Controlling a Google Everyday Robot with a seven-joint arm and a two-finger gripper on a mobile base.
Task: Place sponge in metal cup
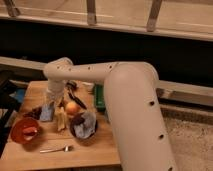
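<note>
A wooden table [95, 152] stood below a dark wall, with a railing [91, 12] higher up. Near the table's left front corner sat a red bowl [24, 131], and a fork [56, 148] lay to its right, close to the front edge. An orange fruit [72, 107] rested mid-table, just behind a dark bowl [75, 132] that held a pale cloth [86, 125]. A yellowish item [61, 119] lay left of that bowl. A green object [99, 96] sat toward the back. The floor [192, 137] on the right was speckled.
</note>
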